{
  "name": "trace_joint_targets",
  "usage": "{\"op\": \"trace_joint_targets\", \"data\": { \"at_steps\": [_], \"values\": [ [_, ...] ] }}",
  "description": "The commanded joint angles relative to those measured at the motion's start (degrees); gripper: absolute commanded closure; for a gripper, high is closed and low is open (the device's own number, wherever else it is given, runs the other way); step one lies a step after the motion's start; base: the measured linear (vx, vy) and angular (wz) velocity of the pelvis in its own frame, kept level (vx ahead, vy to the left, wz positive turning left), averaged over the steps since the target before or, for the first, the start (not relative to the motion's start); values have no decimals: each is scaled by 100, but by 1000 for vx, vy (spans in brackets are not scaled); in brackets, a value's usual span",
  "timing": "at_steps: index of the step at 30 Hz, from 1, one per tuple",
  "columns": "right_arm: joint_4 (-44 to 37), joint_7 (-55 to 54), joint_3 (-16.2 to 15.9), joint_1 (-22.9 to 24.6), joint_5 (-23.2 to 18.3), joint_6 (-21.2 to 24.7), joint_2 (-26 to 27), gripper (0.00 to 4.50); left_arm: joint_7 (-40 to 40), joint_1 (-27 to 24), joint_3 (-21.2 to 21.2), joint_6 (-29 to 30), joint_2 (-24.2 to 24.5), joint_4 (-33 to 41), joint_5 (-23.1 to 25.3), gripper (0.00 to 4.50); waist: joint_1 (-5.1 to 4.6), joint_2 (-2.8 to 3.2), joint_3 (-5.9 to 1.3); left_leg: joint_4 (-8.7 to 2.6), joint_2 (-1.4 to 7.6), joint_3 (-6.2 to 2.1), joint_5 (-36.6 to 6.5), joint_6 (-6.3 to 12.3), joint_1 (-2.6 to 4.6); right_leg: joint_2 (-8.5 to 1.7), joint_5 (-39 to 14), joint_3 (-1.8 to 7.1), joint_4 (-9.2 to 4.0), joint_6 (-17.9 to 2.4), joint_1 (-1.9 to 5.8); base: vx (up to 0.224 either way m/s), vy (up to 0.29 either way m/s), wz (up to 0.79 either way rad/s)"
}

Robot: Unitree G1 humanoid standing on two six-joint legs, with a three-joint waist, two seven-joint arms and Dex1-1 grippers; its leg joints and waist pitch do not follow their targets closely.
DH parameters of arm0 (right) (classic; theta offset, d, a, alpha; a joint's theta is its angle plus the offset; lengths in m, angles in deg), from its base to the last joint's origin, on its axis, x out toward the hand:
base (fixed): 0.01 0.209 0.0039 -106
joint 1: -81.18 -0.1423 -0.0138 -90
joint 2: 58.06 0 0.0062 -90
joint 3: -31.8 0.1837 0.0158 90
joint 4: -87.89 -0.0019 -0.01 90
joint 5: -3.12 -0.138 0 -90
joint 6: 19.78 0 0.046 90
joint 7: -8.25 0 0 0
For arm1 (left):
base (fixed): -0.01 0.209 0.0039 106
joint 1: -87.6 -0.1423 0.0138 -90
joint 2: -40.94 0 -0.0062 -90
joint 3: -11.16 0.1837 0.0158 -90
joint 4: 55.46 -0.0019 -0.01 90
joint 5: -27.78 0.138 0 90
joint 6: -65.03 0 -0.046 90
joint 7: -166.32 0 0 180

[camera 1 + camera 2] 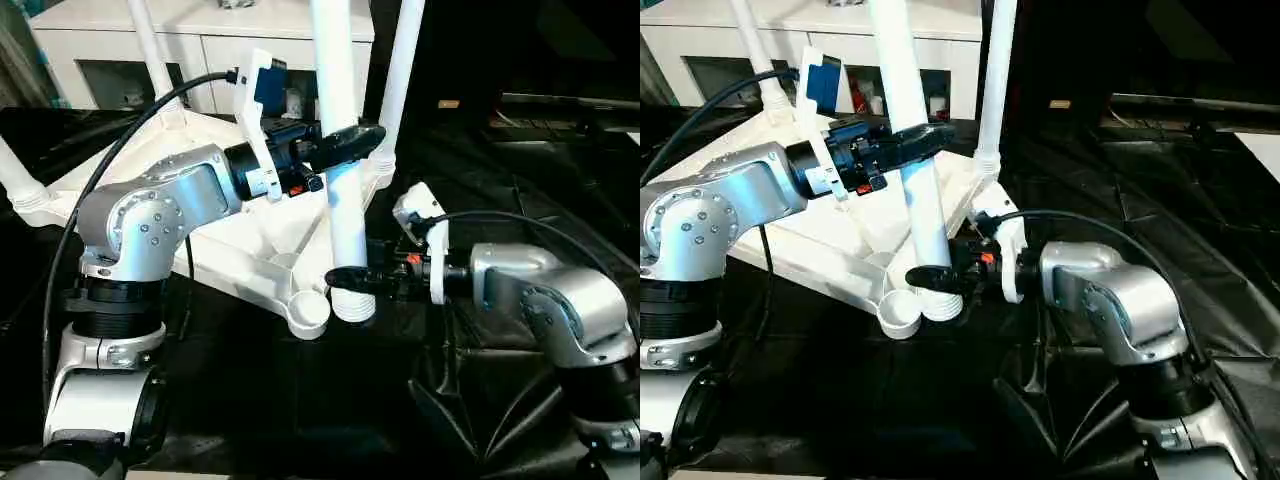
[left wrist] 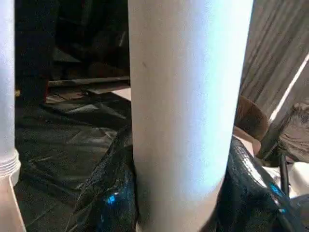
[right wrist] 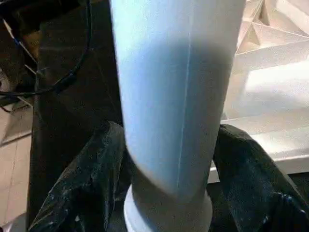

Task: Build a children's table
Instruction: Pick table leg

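The children's table top lies upside down on black sheeting, ribs up, with white legs standing in its far corners. A further white leg is held upright at the near corner. Its ribbed lower end hangs just beside the empty round socket. My left gripper is shut on this leg about halfway up, and its black fingers press both sides. My right gripper reaches in from the right at the leg's lower end. Its fingers flank the leg, jaws open around it.
A white cabinet with glass-fronted compartments stands behind the table top. Crumpled black sheeting covers the surface to the right and front. My left arm's cable loops over the table top.
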Motion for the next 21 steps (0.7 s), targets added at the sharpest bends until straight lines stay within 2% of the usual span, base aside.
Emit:
{"op": "trace_joint_targets", "data": {
  "at_steps": [1,20,21],
  "values": [
    [-11,23,-64,-43,-10,8,-51,157,75,57,58,-68,49,158,49,277,11,-70,-460,-371,485,-189,-156,81,206,-519,440,214,-330,-1477,233,0,0,0],
    [187,30,-66,-87,-13,-59,198,157,280,105,40,-178,88,20,118,277,11,-57,-466,-376,486,-193,-245,41,210,-522,416,206,-330,-1503,232,0,0,0],
    [192,30,-65,-88,-12,-58,205,173,284,100,42,-177,94,25,116,277,10,-55,-466,-379,487,-194,-238,47,211,-519,426,204,-328,-1500,229,0,0,0]
  ]
}}
